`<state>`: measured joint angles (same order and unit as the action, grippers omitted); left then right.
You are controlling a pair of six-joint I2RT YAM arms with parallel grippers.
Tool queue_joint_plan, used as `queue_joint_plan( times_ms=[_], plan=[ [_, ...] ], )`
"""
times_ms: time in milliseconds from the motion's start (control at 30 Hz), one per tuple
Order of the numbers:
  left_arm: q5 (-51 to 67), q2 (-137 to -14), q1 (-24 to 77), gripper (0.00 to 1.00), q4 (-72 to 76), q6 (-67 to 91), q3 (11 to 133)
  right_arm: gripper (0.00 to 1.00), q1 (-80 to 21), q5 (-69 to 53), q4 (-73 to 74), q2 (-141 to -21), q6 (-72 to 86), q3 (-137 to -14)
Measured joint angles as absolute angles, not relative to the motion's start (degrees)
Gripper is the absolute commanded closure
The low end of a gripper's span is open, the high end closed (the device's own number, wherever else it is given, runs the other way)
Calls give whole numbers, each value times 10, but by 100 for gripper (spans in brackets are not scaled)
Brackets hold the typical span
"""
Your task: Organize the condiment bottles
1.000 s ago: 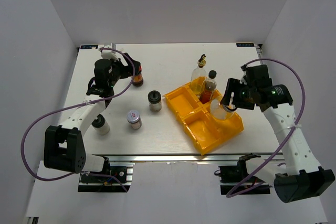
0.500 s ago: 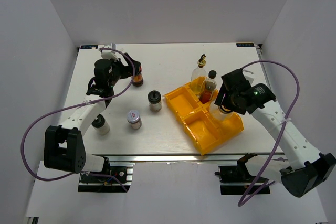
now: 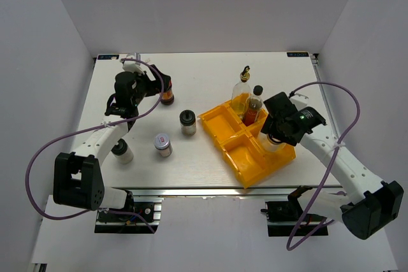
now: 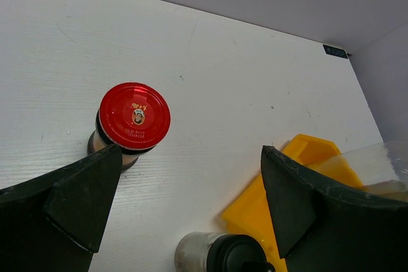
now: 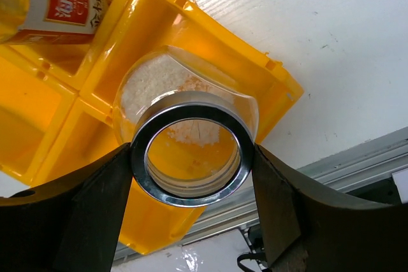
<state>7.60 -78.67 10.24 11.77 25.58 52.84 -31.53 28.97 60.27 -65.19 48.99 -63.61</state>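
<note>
The right fingers were clenched on the silver-rimmed clear jar, holding it in the right-hand compartment of the yellow tray. The left fingers were spread apart above the red-lidded jar, which stood on the bench well left of the tray. The gold-spouted bottle and the brown sauce bottle stood at the tray's far corner.
</note>
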Motion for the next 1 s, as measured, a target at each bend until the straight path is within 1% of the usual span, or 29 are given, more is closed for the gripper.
queue_joint_plan(
  times_ms=[233, 300, 333, 400, 433, 467, 500, 567, 600, 667, 700, 767, 800, 900, 1000],
  plan=[
    [76, -787, 102, 2, 107, 257, 528, 100, -309, 293, 576, -652, 496, -589],
    [76, -787, 102, 2, 106, 258, 528, 98, -300, 289, 564, -652, 495, -575],
    [76, -787, 102, 2, 105, 260, 528, 92, -295, 285, 557, -652, 495, -567],
    [76, -787, 102, 2, 105, 260, 528, 86, -284, 278, 544, -652, 495, -552],
    [76, -787, 102, 2, 104, 260, 528, 77, -279, 274, 537, -652, 494, -544],
    [76, -787, 102, 2, 104, 261, 528, 72, -274, 270, 532, -652, 493, -538],
    [76, -787, 102, 2, 102, 262, 528, 64, -269, 267, 526, -652, 493, -532],
    [76, -787, 102, 2, 100, 264, 528, 54, -260, 261, 515, -652, 491, -521],
    [76, -787, 102, 2, 98, 264, 528, 45, -256, 257, 506, -652, 490, -515],
    [76, -787, 102, 2, 95, 266, 528, 38, -247, 253, 487, -649, 485, -502],
    [77, -787, 102, 2, 94, 267, 528, 31, -242, 252, 479, -646, 481, -500],
    [80, -787, 102, 2, 90, 270, 528, 26, -232, 246, 463, -641, 475, -492],
    [80, -787, 102, 2, 89, 271, 528, 21, -228, 244, 456, -639, 472, -490],
    [83, -787, 102, 2, 84, 276, 529, 11, -219, 233, 430, -637, 458, -482],
    [94, -787, 102, 2, 72, 279, 529, 11, -215, 219, 416, -637, 445, -478]
  ],
)
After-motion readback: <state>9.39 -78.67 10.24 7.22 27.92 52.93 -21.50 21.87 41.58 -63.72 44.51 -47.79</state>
